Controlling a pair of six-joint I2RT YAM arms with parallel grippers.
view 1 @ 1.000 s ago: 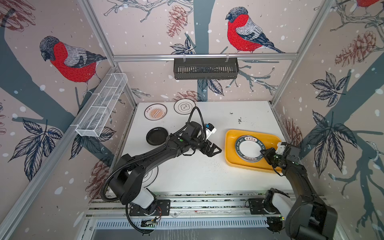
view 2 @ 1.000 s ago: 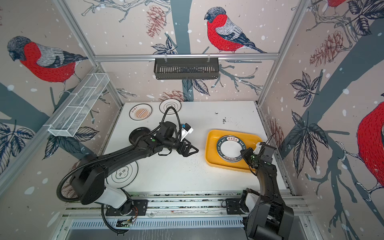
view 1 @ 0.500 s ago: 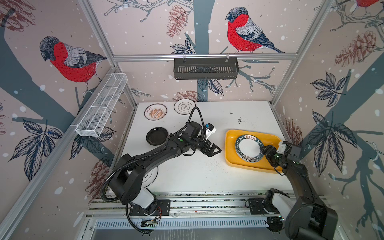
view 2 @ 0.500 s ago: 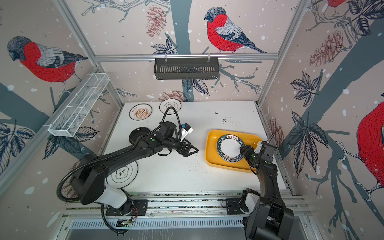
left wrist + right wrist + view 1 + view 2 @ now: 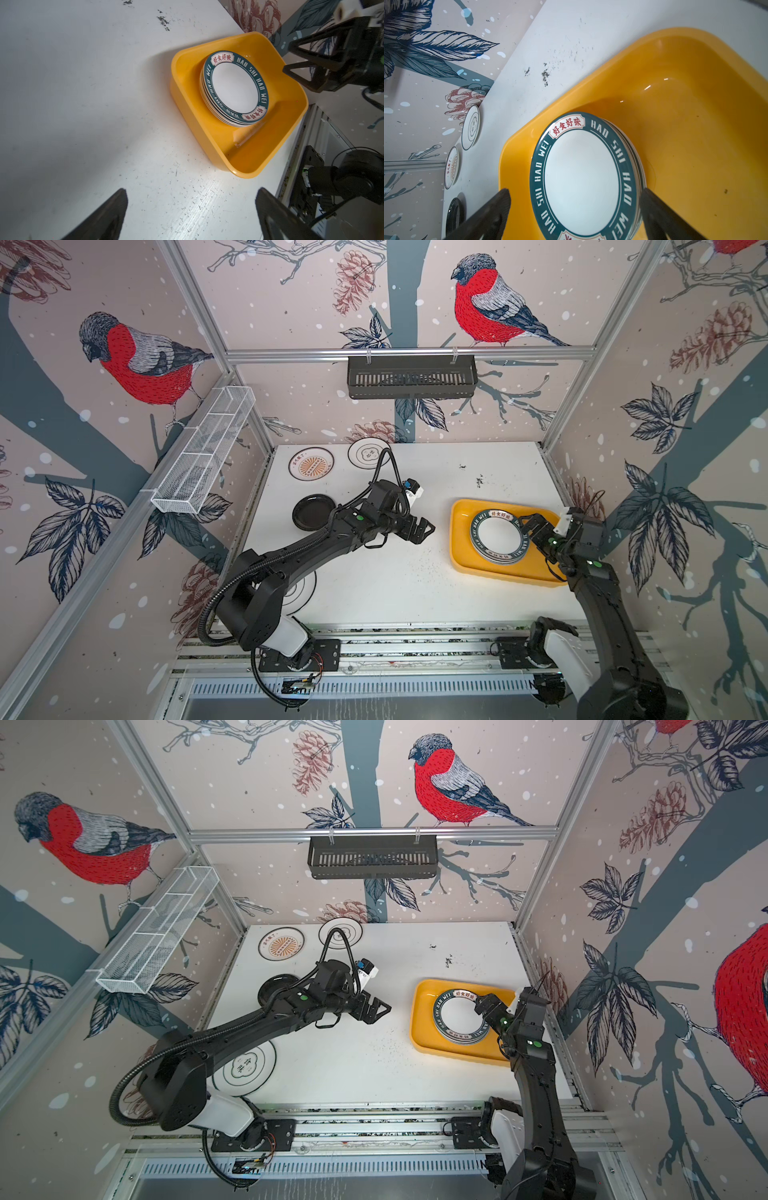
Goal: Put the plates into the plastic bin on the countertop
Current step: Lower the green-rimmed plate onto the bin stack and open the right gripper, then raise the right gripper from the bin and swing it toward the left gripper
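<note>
One more plate (image 5: 496,536) rests in the plastic bin (image 5: 458,539): right gripper (image 5: 528,526) just opened wide, left gripper (image 5: 424,529) wide too.

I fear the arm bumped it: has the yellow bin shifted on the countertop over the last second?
No. The plastic bin keeps its place against the right edge of the countertop in both top views.
</note>
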